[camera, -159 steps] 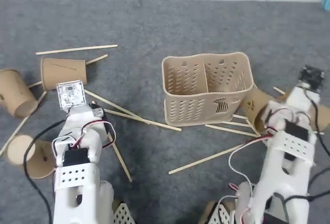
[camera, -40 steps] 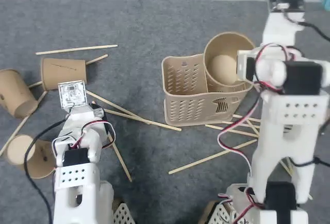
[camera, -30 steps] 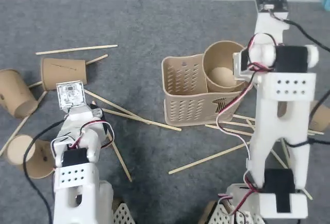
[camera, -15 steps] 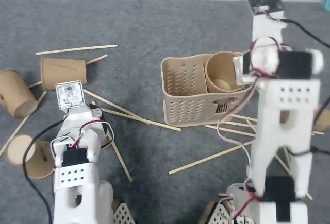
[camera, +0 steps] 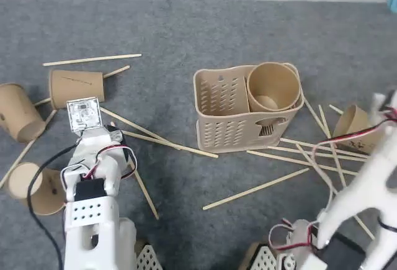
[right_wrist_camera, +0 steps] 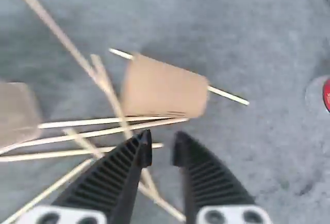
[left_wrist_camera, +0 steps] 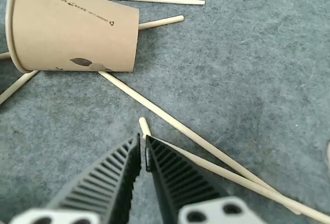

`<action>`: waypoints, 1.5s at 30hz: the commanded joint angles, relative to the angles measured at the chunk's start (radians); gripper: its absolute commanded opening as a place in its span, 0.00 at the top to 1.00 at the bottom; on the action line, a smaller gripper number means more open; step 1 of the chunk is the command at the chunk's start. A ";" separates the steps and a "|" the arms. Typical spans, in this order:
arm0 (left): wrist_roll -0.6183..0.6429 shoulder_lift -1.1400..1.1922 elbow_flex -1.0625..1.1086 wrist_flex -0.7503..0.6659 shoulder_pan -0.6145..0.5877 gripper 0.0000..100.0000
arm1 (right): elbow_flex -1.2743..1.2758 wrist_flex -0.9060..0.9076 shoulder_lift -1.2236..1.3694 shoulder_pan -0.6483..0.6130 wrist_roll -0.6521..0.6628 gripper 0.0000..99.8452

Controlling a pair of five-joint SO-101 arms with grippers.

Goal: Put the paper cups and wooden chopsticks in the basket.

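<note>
The beige slotted basket (camera: 226, 130) stands mid-table with one paper cup (camera: 273, 85) upright in its right compartment. Another cup (camera: 75, 88) lies on its side at the left, two more (camera: 18, 112) (camera: 31, 186) farther left, and one (camera: 353, 127) to the right of the basket. My left gripper (left_wrist_camera: 143, 142) is shut and empty, just above the end of a chopstick (left_wrist_camera: 206, 165), near a lying cup (left_wrist_camera: 72, 28). My right gripper (right_wrist_camera: 161, 140) hovers open and empty over crossed chopsticks (right_wrist_camera: 103, 126), close to a lying cup (right_wrist_camera: 162, 87).
Loose chopsticks (camera: 257, 188) are scattered in front of and to the right of the basket; others (camera: 92, 59) lie at the far left. The right arm (camera: 372, 177) stands at the table's near right corner, the left arm (camera: 93, 183) at the near left.
The right arm lowered the cup into the basket's right compartment, let it go and drew back to the near right. The left arm stayed still.
</note>
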 commanded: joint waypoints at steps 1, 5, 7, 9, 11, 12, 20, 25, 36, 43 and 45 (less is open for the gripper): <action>-0.011 0.005 -0.019 -0.025 0.000 0.99 | 0.196 -0.223 -0.007 0.093 0.081 0.99; -0.011 0.005 -0.019 -0.025 0.000 0.99 | 0.348 -0.420 0.025 0.154 0.098 0.99; -0.011 0.005 -0.019 -0.023 0.000 0.99 | 0.393 -0.493 0.054 0.174 0.098 0.99; -0.011 0.005 -0.018 -0.023 0.000 0.99 | 0.416 -0.564 0.101 0.194 0.098 0.99; -0.011 0.005 -0.018 -0.023 0.000 0.99 | 0.420 -0.630 0.166 0.209 0.095 0.99; -0.011 0.005 -0.018 -0.023 0.000 0.99 | 0.420 -0.656 0.202 0.214 0.095 0.99; -0.011 0.006 -0.018 -0.025 0.000 0.99 | 0.361 -0.730 0.357 0.186 0.091 0.99; -0.011 0.006 -0.018 -0.025 0.000 0.99 | 0.285 -0.725 0.400 0.185 0.091 0.99; -0.011 0.006 -0.018 -0.028 0.002 0.99 | 0.265 -0.734 0.478 0.173 0.095 0.99; -0.011 0.006 -0.018 -0.026 0.002 0.99 | 0.218 -0.786 0.647 0.234 0.100 0.99; -0.011 0.006 -0.018 -0.026 0.002 0.99 | 0.183 -0.789 0.694 0.266 0.100 0.99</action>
